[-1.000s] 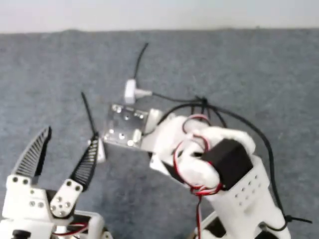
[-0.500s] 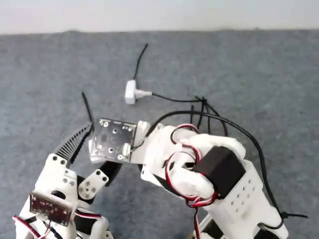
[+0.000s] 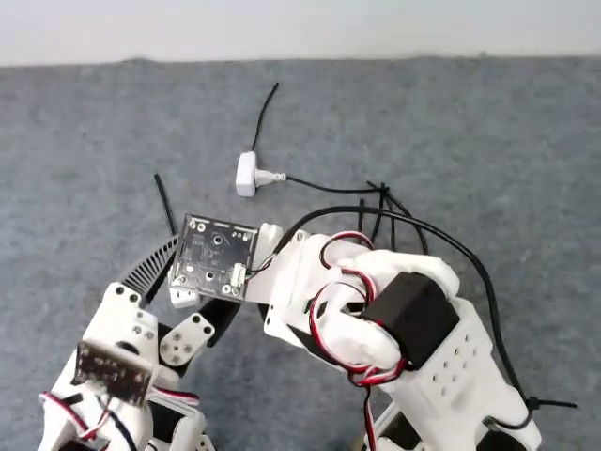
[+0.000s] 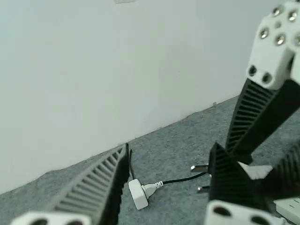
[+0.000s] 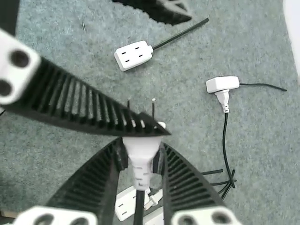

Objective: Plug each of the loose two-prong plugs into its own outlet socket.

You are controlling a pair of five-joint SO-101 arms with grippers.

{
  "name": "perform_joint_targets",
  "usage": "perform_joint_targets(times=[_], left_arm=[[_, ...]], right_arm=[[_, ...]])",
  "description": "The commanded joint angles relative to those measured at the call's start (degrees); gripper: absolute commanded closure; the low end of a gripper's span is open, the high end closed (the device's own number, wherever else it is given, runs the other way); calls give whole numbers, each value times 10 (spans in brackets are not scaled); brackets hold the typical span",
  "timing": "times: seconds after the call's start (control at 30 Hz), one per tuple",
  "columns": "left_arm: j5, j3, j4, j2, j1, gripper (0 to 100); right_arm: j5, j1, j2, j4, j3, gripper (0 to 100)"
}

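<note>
A grey, carpet-like desk (image 3: pixel 488 141) is seen from above, ending along its far edge at a plain white wall (image 3: pixel 300 28). Two white robot arms with black ribbed fingers are crowded together at the near side.

The right end effector (image 5: pixel 139 145) is clenched on a white two-prong plug (image 5: pixel 139 157), which is gripped by its body with both metal prongs left bare and pointing outward. Ahead of the prongs, and apart from them, a white outlet block (image 5: pixel 133 55) lies flat on the desk with its slots facing up. A short black cord (image 5: pixel 183 33) runs away from it. Part of another white outlet piece (image 5: pixel 125 206) is seen beneath the right end effector.

The left end effector (image 4: pixel 170 149) is released, its two fingers spread wide with nothing between them. One ribbed finger (image 5: pixel 84 105) is stretched across just in front of the held plug, very close to the right arm's fingers, so little room is left there.

A second white plug (image 3: pixel 246 174) sits plugged into a white outlet block farther out, well apart from both arms. Its black cable (image 3: pixel 319 185) trails back toward the right arm, where it is tangled in loops. From above, a small circuit board (image 3: pixel 216 256) on the right arm's wrist is seen over the spot where the two end effectors meet.

Open carpet is left between the plugged-in plug and the wall, and across the right side of the desk.
</note>
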State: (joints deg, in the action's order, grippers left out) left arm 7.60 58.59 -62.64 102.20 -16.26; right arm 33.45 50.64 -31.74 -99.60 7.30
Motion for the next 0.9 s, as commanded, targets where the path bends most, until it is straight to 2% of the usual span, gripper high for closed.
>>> perform_joint_targets(times=[0.0,0.23,0.67,0.87], left_arm=[[11,37,27,-4,0,727],[9,76,49,-4,0,727],[6,97,62,-4,-1,727],[6,97,62,-4,-1,727]], right_arm=[[-6,7,-17,-6,33,991],[-11,15,-67,-13,31,991],[-27,15,-68,-26,28,991],[-27,15,-70,5,-30,991]])
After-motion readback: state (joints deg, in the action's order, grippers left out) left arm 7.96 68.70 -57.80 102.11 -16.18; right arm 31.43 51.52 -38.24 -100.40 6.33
